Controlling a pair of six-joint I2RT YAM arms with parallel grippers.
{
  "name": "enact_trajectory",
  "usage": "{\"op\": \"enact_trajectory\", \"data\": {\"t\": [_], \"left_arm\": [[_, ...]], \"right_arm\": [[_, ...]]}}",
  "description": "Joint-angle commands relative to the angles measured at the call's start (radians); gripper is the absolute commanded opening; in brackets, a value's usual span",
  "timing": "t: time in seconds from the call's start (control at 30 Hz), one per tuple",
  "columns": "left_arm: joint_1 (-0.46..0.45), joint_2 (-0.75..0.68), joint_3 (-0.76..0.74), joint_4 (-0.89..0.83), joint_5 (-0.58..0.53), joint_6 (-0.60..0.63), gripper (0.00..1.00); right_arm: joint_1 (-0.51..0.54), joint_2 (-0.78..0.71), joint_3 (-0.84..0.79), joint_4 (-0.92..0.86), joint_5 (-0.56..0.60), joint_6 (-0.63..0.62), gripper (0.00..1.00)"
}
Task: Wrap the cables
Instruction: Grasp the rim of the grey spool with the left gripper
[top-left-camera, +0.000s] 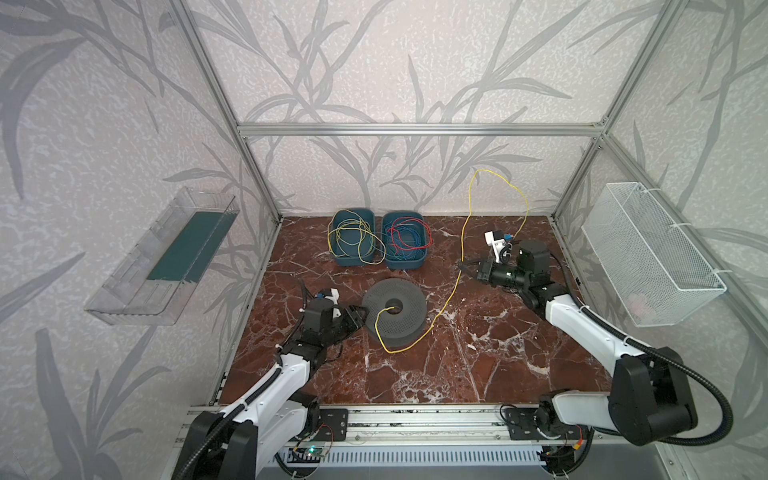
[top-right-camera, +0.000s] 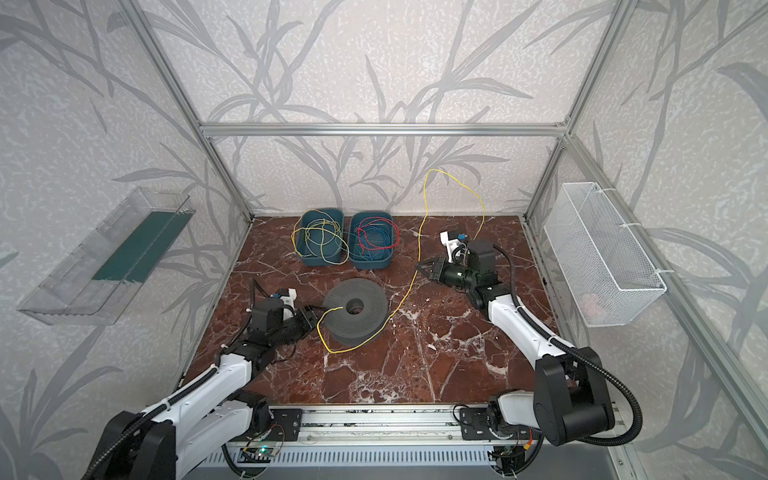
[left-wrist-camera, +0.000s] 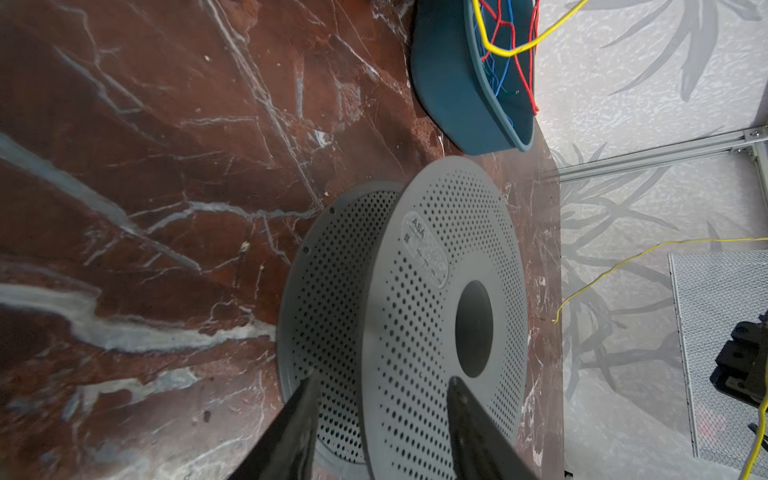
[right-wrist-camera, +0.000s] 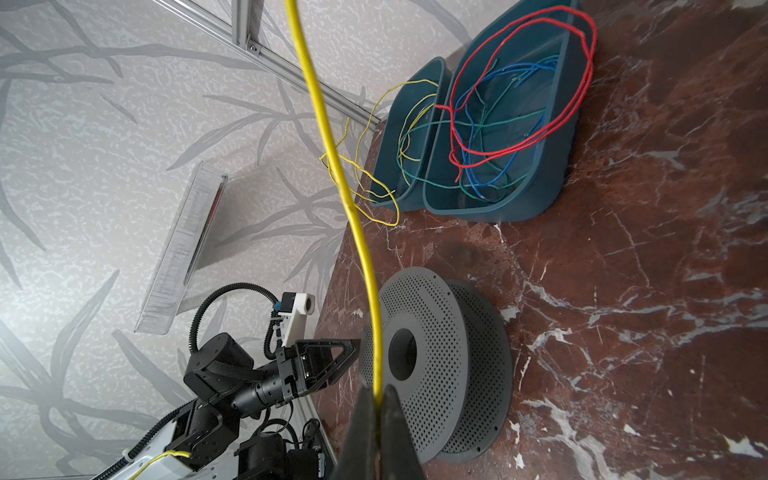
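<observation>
In both top views the yellow cable (top-left-camera: 446, 299) has one end hanging in the air above the grey spool (top-left-camera: 395, 318). It then runs off to the right gripper (top-left-camera: 463, 266), well away from the spool

In the left wrist view the left gripper (left-wrist-camera: 382, 378) has its jaws apart, one on each side of the spool's top plate, not squeezing

In the right wrist view the right gripper pinches the cable tight. If it tugs, the end could swing, as nothing holds it firmly
</observation>
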Motion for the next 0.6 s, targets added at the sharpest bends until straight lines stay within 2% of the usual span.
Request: {"op": "enact_trajectory", "data": {"t": [0.0,0.23,0.3,0.4,0.57], "left_arm": [[0.003,0.044,-0.007,0.131,0.078,-0.023,0.48],[0.003,0.174,-0.028,0.278,0.093,-0.043,0.45],[0.003,0.209,-0.023,0.311,0.098,-0.043,0.39],[0.003,0.245,-0.007,0.335,0.112,-0.043,0.25],[0.003,0.227,0.015,0.292,0.105,-0.018,0.19]], "right_arm": [[0.006,-0.024,0.015,0.001,0.001,-0.008,0.0],[0.006,-0.027,0.029,-0.022,0.006,-0.018,0.0],[0.006,-0.024,0.032,-0.029,0.008,-0.023,0.0],[0.006,-0.022,0.031,-0.031,0.007,-0.026,0.0],[0.005,-0.024,0.029,-0.038,0.009,-0.034,0.0]]}}
